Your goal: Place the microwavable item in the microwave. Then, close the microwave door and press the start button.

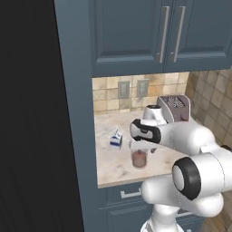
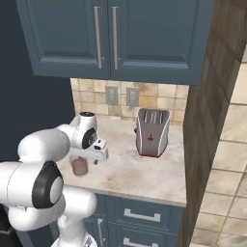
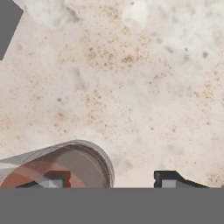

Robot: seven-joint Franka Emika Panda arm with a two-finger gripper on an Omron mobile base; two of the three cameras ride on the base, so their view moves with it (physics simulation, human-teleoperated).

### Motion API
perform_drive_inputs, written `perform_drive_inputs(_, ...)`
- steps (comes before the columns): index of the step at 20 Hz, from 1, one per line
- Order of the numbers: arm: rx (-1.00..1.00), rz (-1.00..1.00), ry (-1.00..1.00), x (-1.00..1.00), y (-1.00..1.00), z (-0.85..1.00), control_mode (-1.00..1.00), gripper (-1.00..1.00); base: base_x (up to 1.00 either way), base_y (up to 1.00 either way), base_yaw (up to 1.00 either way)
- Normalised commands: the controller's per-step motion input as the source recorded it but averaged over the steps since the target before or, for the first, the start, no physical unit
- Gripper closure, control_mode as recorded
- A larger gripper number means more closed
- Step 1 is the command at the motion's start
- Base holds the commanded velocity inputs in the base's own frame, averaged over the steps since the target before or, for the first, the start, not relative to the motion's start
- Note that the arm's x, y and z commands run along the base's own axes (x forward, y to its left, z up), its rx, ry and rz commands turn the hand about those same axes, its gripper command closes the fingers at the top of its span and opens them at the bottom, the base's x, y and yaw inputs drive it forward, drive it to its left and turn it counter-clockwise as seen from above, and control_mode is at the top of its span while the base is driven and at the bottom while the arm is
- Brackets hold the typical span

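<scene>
Gripper [image 3: 105, 180]: jaws apart, straddling one wall of the glass [image 3: 65, 164], not clamped. Glass is rigid, smooth, breakable, partly filled; grip rim wall gently, upright.

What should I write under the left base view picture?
Robot hand reaching down around a glass tumbler on the counter, beside a milk carton.

A speckled beige stone tabletop [image 1: 115, 170] carries three things: a small white-and-blue milk carton [image 1: 116, 139] toward its left, a glass tumbler [image 1: 139, 158] with reddish-brown contents near the front, and a toaster [image 2: 152, 131] further right.
</scene>
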Motion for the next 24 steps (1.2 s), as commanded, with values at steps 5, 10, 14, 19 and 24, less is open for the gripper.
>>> perform_drive_inputs(5, 0.00, 0.00, 0.00, -0.42, 0.24, -0.28, -1.00, 1.00, 0.00, 0.00, 0.00)
perform_drive_inputs(10, 0.00, 0.00, -0.05, -0.21, 0.19, -0.13, -1.00, 1.00, 0.00, 0.00, 0.00)
perform_drive_inputs(14, 0.00, -0.04, -0.12, -0.18, 0.04, 0.01, -1.00, 1.00, 0.00, 0.00, 0.00)
perform_drive_inputs(19, 0.00, -0.07, -0.18, -0.34, 0.00, 0.21, -1.00, 1.00, 0.00, 0.00, 0.00)
perform_drive_inputs(24, 0.00, -0.10, -0.25, -0.62, -0.07, 0.71, -1.00, 1.00, 0.00, 0.00, 0.00)
